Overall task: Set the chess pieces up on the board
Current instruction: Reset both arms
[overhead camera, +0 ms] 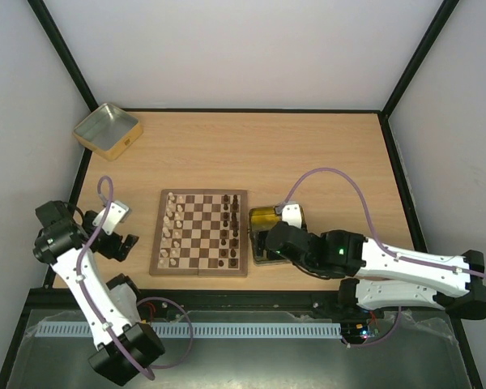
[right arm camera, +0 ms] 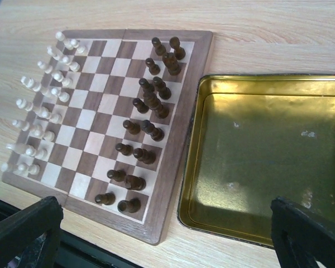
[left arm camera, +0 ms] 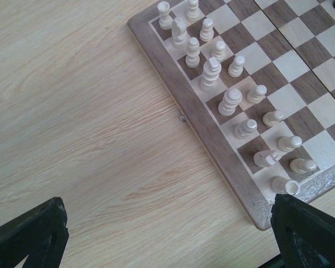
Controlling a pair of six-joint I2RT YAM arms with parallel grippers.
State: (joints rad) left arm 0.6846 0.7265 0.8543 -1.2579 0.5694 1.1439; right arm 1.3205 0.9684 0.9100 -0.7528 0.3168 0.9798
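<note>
The left gripper (overhead camera: 123, 245) hangs with its jaws wide apart and nothing between them, over bare table, and the board (overhead camera: 199, 272) lies just to its right, the near corner close by its right finger in the wrist view. The cream pieces (overhead camera: 172, 231) fill the two files nearest that gripper; all stand upright. Across the empty middle squares, the dark pieces (overhead camera: 230, 231) stand in the two files on the board's far side, just left of the right gripper (overhead camera: 263, 243). That gripper is also spread open and empty, hovering over the tin (right arm camera: 240, 156), which sits against the board's edge below it and holds no pieces. The set-up looks close to done, at the tidying step.
</note>
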